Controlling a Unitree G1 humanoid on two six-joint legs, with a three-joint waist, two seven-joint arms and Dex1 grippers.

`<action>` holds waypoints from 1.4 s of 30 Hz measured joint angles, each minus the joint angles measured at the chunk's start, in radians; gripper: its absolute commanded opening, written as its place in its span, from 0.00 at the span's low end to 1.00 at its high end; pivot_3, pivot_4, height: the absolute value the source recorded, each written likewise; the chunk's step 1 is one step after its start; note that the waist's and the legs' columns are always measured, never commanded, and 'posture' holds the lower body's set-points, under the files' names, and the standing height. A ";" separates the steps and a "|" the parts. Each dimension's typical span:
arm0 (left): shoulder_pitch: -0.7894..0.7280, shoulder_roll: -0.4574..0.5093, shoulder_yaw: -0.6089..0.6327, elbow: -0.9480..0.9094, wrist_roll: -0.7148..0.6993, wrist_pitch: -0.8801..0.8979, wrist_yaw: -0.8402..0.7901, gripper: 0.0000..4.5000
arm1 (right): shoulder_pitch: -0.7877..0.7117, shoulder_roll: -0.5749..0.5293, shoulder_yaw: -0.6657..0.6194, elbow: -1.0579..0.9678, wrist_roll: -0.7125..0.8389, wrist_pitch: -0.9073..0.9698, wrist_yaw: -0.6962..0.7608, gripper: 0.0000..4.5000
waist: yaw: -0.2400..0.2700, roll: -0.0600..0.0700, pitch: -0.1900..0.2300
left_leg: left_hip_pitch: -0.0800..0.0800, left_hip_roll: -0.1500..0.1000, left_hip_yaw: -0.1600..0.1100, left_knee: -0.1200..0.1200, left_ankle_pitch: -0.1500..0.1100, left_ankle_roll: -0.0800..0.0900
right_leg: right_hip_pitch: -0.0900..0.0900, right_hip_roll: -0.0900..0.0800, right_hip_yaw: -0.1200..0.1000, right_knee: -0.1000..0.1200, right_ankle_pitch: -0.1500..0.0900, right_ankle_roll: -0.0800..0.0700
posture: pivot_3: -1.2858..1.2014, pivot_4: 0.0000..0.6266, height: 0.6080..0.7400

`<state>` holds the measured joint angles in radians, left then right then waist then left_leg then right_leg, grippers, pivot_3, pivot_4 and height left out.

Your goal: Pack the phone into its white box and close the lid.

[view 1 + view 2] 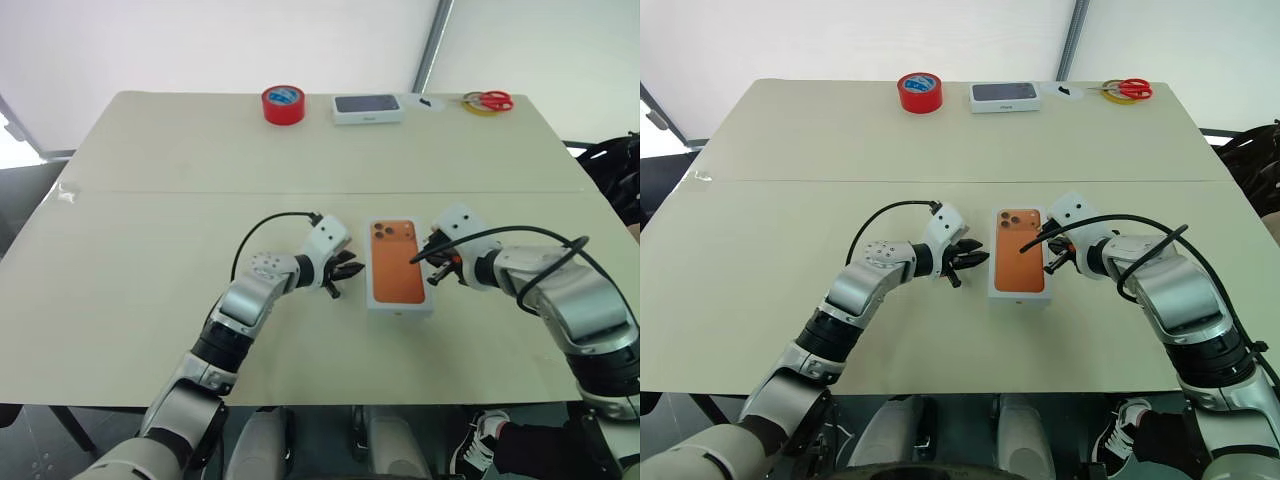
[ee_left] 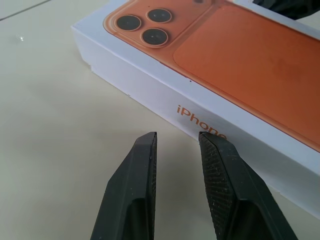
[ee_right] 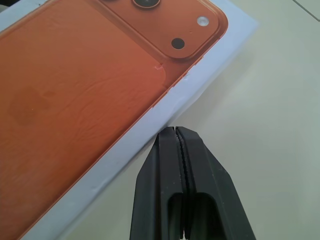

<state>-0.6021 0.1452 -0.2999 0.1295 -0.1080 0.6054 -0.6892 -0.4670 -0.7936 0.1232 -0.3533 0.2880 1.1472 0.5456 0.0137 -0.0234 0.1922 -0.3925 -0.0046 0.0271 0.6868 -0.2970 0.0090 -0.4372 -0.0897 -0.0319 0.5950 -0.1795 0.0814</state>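
The lid [image 1: 398, 272], white with an orange phone picture on top, lies flat near the table's front middle, and its side wall [image 2: 150, 87] reaches down to the table. The white box under it and the phone are hidden. My left gripper [image 1: 350, 275] hovers just left of the lid, its fingers [image 2: 145, 165] a narrow gap apart with nothing between them. My right gripper [image 1: 416, 259] is shut, its tip [image 3: 175, 131] at the lid's right edge near the printed lenses.
At the table's far edge stand a red tape roll [image 1: 283, 104], a white box with a dark picture on top [image 1: 368, 108] and red-handled scissors [image 1: 488, 100]. A seam [image 1: 200, 192] runs across the beige tabletop.
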 measured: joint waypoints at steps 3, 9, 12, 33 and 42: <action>0.001 0.000 0.001 -0.008 0.000 0.002 0.000 0.31 | 0.001 0.000 0.000 0.000 -0.002 0.001 0.000 0.01 | 0.000 0.000 0.000 | 0.000 0.000 0.000 0.000 0.000 0.000 | 0.000 0.000 0.000 0.000 0.000 0.000 | 0.52 0.24 0.97; 0.001 -0.002 0.002 -0.011 0.000 0.004 0.000 0.31 | 0.010 0.002 0.006 0.000 -0.009 0.001 0.000 0.01 | 0.000 0.000 0.000 | 0.000 0.000 0.000 0.000 0.000 0.000 | 0.000 0.000 0.000 0.000 0.000 0.000 | 0.52 0.24 0.97; 0.001 -0.004 0.003 -0.011 0.000 0.004 0.000 0.31 | 0.017 0.002 0.010 0.000 -0.011 0.001 0.000 0.01 | 0.000 0.000 0.000 | 0.000 0.000 0.000 0.000 0.000 0.000 | 0.000 0.000 0.000 0.000 0.000 0.000 | 0.52 0.24 0.97; 0.000 -0.042 0.000 -0.015 -0.007 -0.004 0.000 0.31 | 0.121 -0.170 -0.167 -0.089 0.088 -0.130 0.220 0.01 | 0.000 0.000 0.000 | 0.000 0.000 0.000 0.000 0.000 0.000 | 0.001 0.000 0.000 0.000 0.000 0.000 | 0.52 0.24 0.97; 0.000 -0.021 0.010 -0.013 -0.010 -0.006 0.007 0.31 | 0.143 -0.107 -0.103 -0.144 0.102 -0.126 0.179 0.01 | 0.000 0.000 0.000 | 0.001 0.001 0.000 0.000 0.000 0.000 | 0.001 0.001 0.000 0.000 0.000 0.000 | 0.52 0.24 0.97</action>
<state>-0.6018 0.1239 -0.2901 0.1169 -0.1179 0.5991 -0.6824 -0.3244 -0.9001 0.0207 -0.4978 0.3903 1.0215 0.7241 0.0132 -0.0233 0.1922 -0.3917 -0.0040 0.0268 0.6868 -0.2970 0.0090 -0.4367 -0.0889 -0.0320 0.5949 -0.1797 0.0813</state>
